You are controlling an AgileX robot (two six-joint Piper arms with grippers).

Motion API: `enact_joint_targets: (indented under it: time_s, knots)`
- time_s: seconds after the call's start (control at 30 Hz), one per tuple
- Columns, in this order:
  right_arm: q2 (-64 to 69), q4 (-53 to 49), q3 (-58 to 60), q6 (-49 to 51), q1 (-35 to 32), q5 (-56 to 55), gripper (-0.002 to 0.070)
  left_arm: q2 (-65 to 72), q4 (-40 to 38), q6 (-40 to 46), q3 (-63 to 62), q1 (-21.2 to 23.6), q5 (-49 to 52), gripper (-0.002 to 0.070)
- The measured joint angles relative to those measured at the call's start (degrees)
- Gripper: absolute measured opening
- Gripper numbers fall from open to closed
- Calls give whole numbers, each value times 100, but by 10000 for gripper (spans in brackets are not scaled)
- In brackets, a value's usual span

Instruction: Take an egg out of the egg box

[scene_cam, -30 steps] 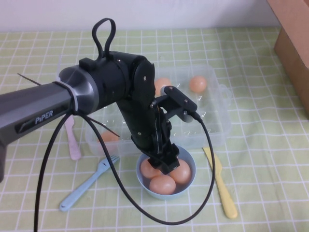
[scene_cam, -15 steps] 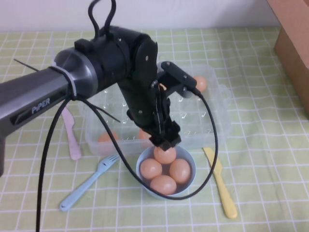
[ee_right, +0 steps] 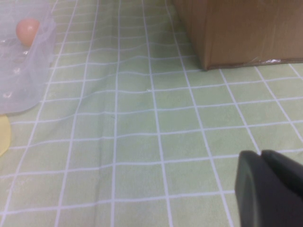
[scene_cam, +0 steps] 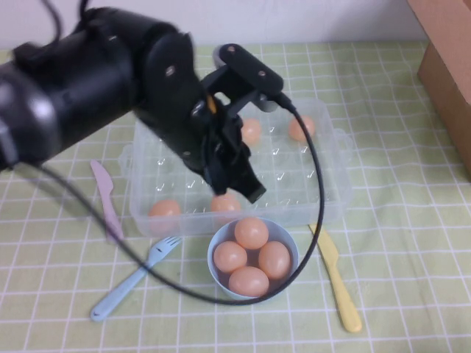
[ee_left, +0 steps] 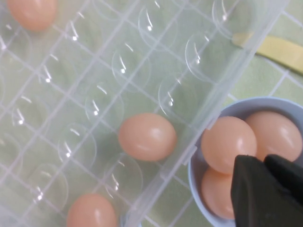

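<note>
The clear egg box (scene_cam: 294, 184) lies mid-table and holds four orange-tan eggs: two in the front row (scene_cam: 165, 209) (scene_cam: 225, 202) and two at the back (scene_cam: 251, 131) (scene_cam: 299, 128). My left gripper (scene_cam: 249, 191) hangs shut and empty over the box's front edge, just above the light-blue bowl (scene_cam: 284, 229), which holds several eggs. In the left wrist view its fingertips (ee_left: 264, 161) are over the bowl (ee_left: 236, 106), beside an egg (ee_left: 147, 136) in the bowl. My right gripper (ee_right: 262, 163) is shut and empty, low over the cloth, out of the high view.
A yellow knife (scene_cam: 337, 276) lies right of the bowl, a blue fork (scene_cam: 132, 278) left of it, and a pink knife (scene_cam: 105, 198) beside the box's left end. A cardboard box (scene_cam: 449, 59) stands at the far right. My left arm's cable loops around the bowl.
My left gripper has risen out of the bowl and moved back over the egg box's front edge. A fourth egg now lies in the bowl where the gripper was.
</note>
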Motion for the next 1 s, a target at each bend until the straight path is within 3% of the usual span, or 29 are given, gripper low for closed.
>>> enact_joint_targets:
  time_s: [0.5, 1.0]
  knots:
    - [0, 0, 0, 0, 0, 0, -18, -3870, 429, -1558, 3827, 0, -2386, -1]
    - [0, 0, 0, 0, 0, 0, -18, -6292, 418, -2148, 5163, 0, -1710, -1]
